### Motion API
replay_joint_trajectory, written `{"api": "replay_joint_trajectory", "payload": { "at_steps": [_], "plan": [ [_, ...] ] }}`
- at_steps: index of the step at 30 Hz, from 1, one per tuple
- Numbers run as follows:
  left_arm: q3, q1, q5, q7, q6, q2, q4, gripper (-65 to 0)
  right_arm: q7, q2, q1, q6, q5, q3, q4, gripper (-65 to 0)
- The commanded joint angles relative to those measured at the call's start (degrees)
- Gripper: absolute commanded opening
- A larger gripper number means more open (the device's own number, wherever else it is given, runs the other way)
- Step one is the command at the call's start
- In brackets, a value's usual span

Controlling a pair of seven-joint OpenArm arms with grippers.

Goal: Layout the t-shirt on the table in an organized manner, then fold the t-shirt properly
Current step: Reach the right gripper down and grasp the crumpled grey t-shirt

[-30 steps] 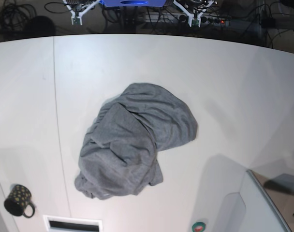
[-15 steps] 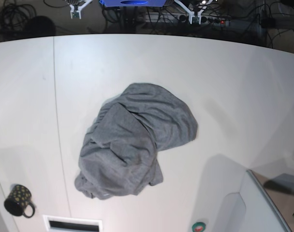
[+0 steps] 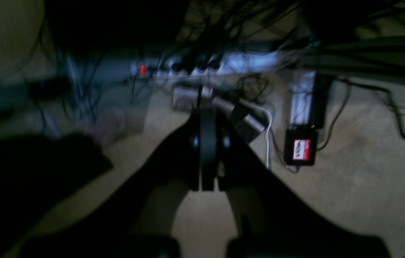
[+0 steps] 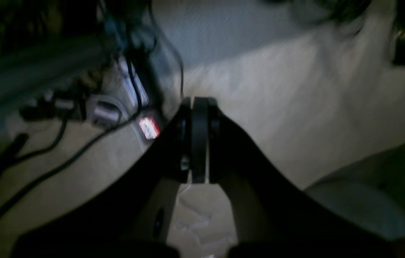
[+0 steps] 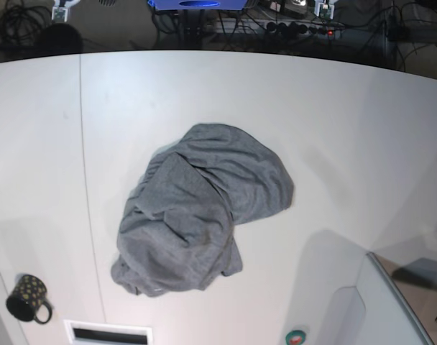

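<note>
t-shirt (image 5: 204, 212): heather-grey, crumpled in one heap near the middle of the table (image 5: 333, 115); nothing laid out yet, no sleeve, hem or label can be made out.
heap shape: one rounded lobe toward 1 o'clock, a bigger lobe toward 7 o'clock, with a fold ridge running between them.
handling (judged): soft, light, limp knit; it is expected to drape and bunch when lifted, drag on the smooth top rather than slide stiffly, and not be fragile.
where to grip (judged): the outer edges are best pinched, e.g. the loose rim at 7 o'clock and the rim at 1 o'clock, one per arm, so the heap can be pulled apart; a single layer is hard to isolate in the thick middle.
left gripper (image 3: 205, 152): jaws pressed together, nothing pinched, nothing touched; seen in the left wrist view over floor, cables and a power strip (image 3: 202, 66), off the table.
right gripper (image 4: 196, 138): jaws pressed together, empty, no contact; floor and cables below it in the right wrist view, shirt not in its view.
mug (image 5: 26, 298): black, dotted, at 7 o'clock corner, well apart from the shirt.
stage (judged): layout not begun.
</note>
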State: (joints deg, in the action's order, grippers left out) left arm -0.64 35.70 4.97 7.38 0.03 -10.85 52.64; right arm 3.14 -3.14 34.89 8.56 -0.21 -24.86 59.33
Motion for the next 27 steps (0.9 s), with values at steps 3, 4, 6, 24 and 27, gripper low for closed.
{"api": "replay_joint_trajectory", "payload": {
  "at_steps": [3,4,6,24,27],
  "plan": [
    [-0.37,6.80,0.43,0.67,0.27,-2.20,10.61,-65.0,2.36,-1.74,5.24,0.28,0.25,0.03,12.01,-64.8],
    [-0.45,8.47,0.43,0.67,0.27,-2.47,13.69,-65.0,3.59,-1.92,5.76,0.28,0.25,0.03,14.82,-64.8],
    [-3.53,11.64,0.52,0.67,0.27,-2.73,20.98,-65.0,6.49,-1.65,5.94,0.28,0.25,0.03,20.10,-64.8],
    [-11.53,-0.76,0.52,-12.78,0.27,1.31,40.06,-65.0,33.65,-3.33,-27.03,24.54,0.34,0.29,37.59,-56.6],
    [-11.53,-1.64,0.52,-12.78,0.27,1.31,40.06,-65.0,37.96,-3.33,-33.80,24.63,1.13,0.29,33.20,-39.0]
  ]
}}
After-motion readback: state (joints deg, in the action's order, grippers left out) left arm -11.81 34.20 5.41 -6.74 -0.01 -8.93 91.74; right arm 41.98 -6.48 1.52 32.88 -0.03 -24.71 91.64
